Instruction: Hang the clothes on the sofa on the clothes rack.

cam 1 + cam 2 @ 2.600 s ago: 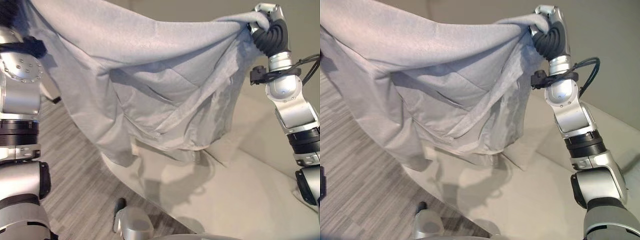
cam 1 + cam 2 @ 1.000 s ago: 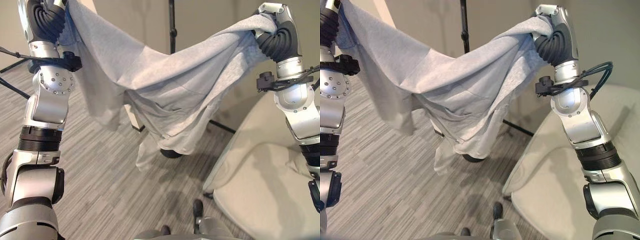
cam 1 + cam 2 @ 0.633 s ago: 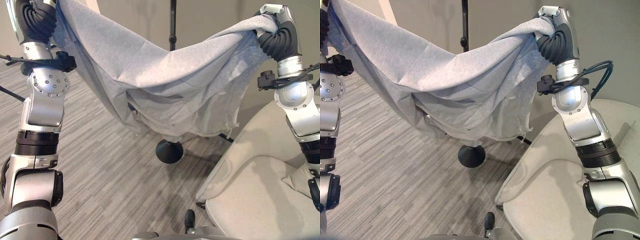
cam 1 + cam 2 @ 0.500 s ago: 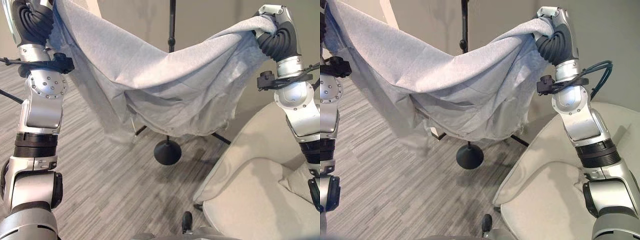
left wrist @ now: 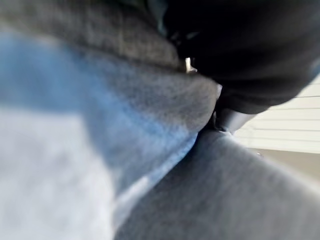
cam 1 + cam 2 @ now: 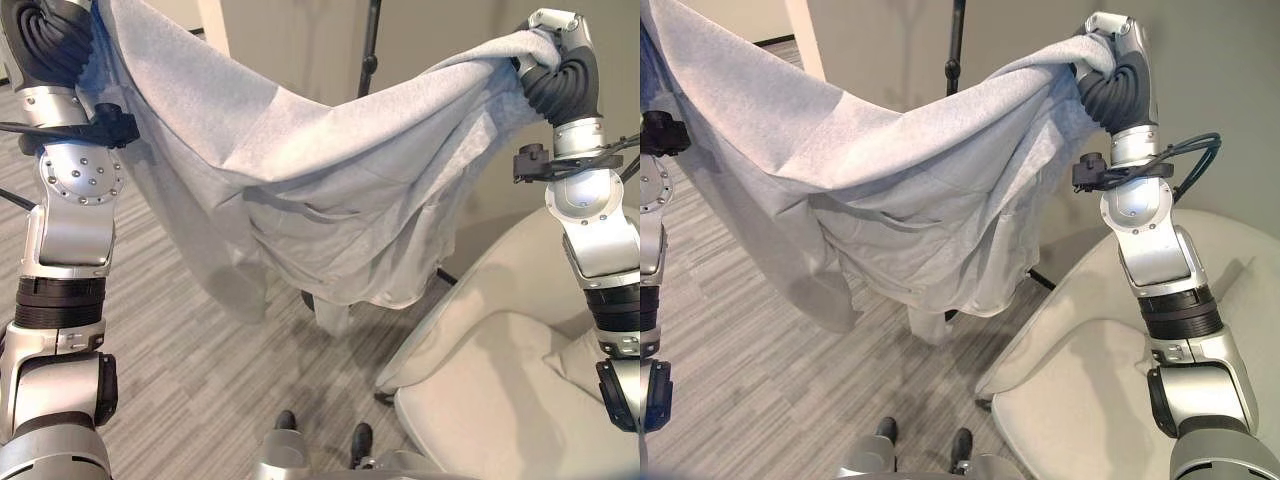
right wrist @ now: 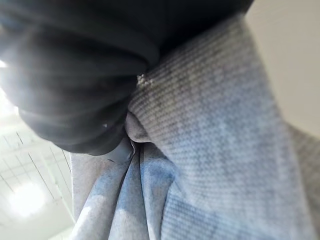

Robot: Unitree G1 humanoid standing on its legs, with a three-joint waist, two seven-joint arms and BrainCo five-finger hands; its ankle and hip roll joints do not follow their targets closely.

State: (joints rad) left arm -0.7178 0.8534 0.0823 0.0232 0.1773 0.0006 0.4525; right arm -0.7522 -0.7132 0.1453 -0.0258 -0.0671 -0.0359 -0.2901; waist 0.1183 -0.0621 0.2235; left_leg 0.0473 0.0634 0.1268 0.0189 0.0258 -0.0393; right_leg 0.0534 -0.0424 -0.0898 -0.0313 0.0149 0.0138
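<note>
A large light-grey garment [image 6: 330, 200] hangs spread in the air between my two raised hands and sags in the middle. My left hand [image 6: 50, 35] holds one end at the upper left, its fingers bunched in the cloth [image 5: 150, 115]. At the upper right my right hand [image 6: 1115, 45] is curled round the other end [image 7: 200, 125]. The black pole of the clothes rack [image 6: 371, 45] rises behind the garment, and its base is hidden by the hanging hem. The beige sofa [image 6: 500, 400] lies at the lower right.
A white pillar [image 6: 805, 40] stands against the wall at the back left. A cushion [image 6: 590, 355] rests on the sofa near my right arm. Grey striped floor [image 6: 180, 370] stretches between me and the rack.
The view has swung from the sofa towards the rack, then shifted a little more. The garment's hem has swung down and now covers the rack's round base. Both hands keep hold.
</note>
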